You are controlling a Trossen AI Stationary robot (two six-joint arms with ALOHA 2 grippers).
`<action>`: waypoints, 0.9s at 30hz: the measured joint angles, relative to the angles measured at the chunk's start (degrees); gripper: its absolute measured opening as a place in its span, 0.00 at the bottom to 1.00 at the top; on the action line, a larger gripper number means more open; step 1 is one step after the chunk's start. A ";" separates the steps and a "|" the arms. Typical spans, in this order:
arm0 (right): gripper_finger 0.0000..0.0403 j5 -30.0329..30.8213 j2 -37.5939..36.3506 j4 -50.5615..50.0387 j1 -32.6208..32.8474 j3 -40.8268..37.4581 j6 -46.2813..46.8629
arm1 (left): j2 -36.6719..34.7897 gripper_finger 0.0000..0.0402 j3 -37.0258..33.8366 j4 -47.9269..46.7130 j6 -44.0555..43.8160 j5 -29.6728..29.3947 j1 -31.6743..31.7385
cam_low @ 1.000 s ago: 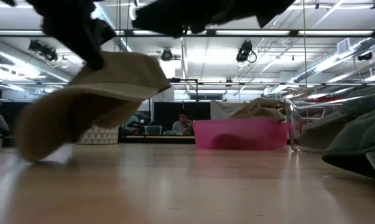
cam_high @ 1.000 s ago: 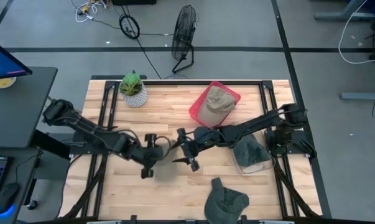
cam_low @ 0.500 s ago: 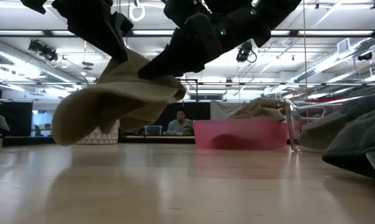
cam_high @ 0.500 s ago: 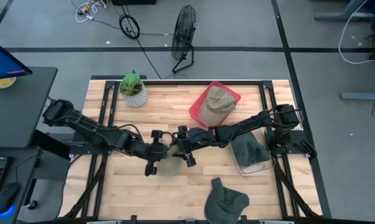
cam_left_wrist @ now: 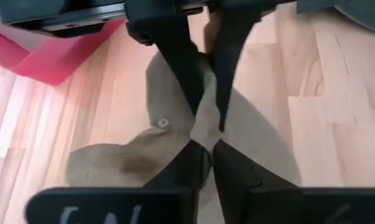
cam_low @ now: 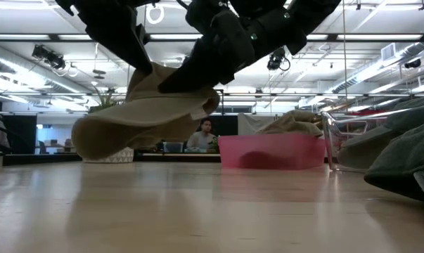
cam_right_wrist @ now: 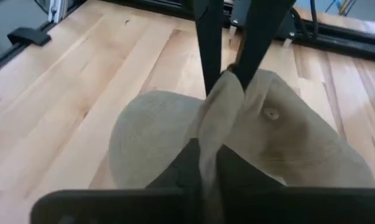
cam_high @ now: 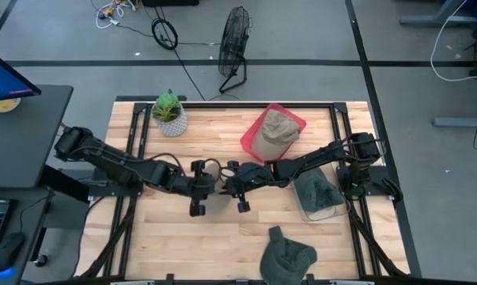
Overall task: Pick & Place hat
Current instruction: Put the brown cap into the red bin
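Note:
A tan hat (cam_high: 215, 182) hangs in the air over the middle of the table, between my two grippers. My left gripper (cam_high: 206, 188) comes at it from the table's left and my right gripper (cam_high: 227, 188) from the right; both are shut on it. In the low view the hat (cam_low: 145, 116) is clear of the wood, with its brim (cam_low: 92, 137) lowest and pointing toward the table's left. Both wrist views show the crown bunched into a ridge, with the two pairs of fingers meeting tip to tip. My left gripper pinches a raised fold of the hat's crown (cam_left_wrist: 201, 127) between its two fingers, slanting down from the table's left. The hat hangs below the fingers, clear of the table. My right gripper pinches the same ridge of the crown (cam_right_wrist: 219, 121) between its two fingers, slanting down from the table's right, opposite the left fingers (cam_right_wrist: 207, 43). The cloth is gathered in several layers. The hat droops on both sides of the fold.
At the back right a pink tray (cam_high: 252, 127) holds another tan hat (cam_high: 276, 131). A clear bin (cam_high: 331, 212) at the right holds a grey-green hat (cam_high: 317, 190). A third green hat (cam_high: 289, 253) lies at the near edge. A potted plant (cam_high: 169, 115) stands at the far left.
My left gripper has carried the hat up and toward the table's right and far edge, so the brim hangs higher above the wood. My right gripper, open a second ago, has closed in from the right and shut on the crown's fold.

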 joint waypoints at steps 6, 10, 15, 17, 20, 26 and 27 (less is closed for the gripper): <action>0.03 4.41 -0.60 -3.18 0.47 -0.02 2.26 | -0.01 0.25 0.00 -0.27 -3.86 -0.35 0.06; 0.03 11.55 -3.67 -8.08 1.79 -0.07 1.11 | -0.07 0.33 0.00 -1.90 -9.05 -3.79 0.06; 0.04 17.75 -10.70 -20.44 4.17 -0.07 1.14 | -0.17 0.41 0.00 -4.93 -9.08 -11.83 0.06; 0.03 21.27 -14.24 -25.36 5.21 -0.07 0.95 | -0.17 0.43 0.02 -5.50 -9.09 -14.57 0.06; 0.03 27.97 -19.86 -32.74 6.39 -0.07 -0.71 | -0.17 0.45 0.02 -5.58 -9.08 -17.30 0.06; 0.04 39.62 -30.65 -43.63 5.87 0.00 -15.07 | -0.17 0.45 0.02 -5.58 -9.10 -17.42 0.04; 0.04 40.23 -31.96 -45.24 4.99 0.00 -16.94 | -0.17 0.45 0.02 -5.60 -9.09 -17.42 0.04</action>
